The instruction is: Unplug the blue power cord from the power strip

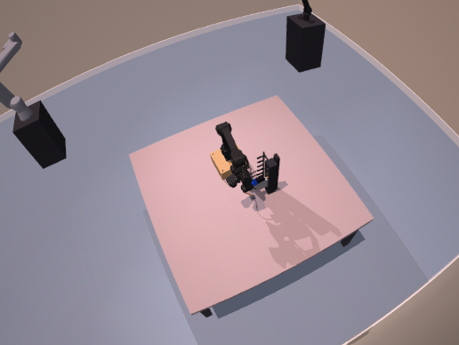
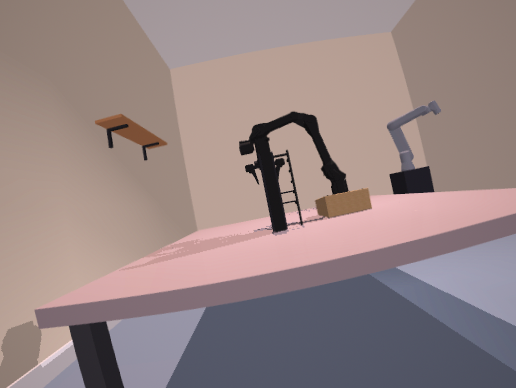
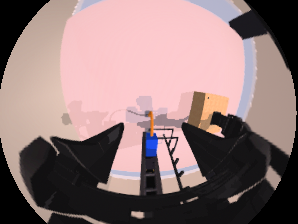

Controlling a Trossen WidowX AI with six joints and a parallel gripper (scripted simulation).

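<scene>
The black power strip stands upright on the pink table. The blue plug is in front of the strip near its upper end in the wrist view, with an orange cord coming off it. Whether the plug is seated in a socket or apart from the strip, I cannot tell. My gripper is wide open and holds nothing. Its fingers stand to either side of the plug with gaps between; in the exterior view they show on both sides of the strip.
A thin black ladder-like rack stands close beside the strip. A tan box is at the arm's base. The pink table lies beneath; other arms stand on black pedestals beyond it.
</scene>
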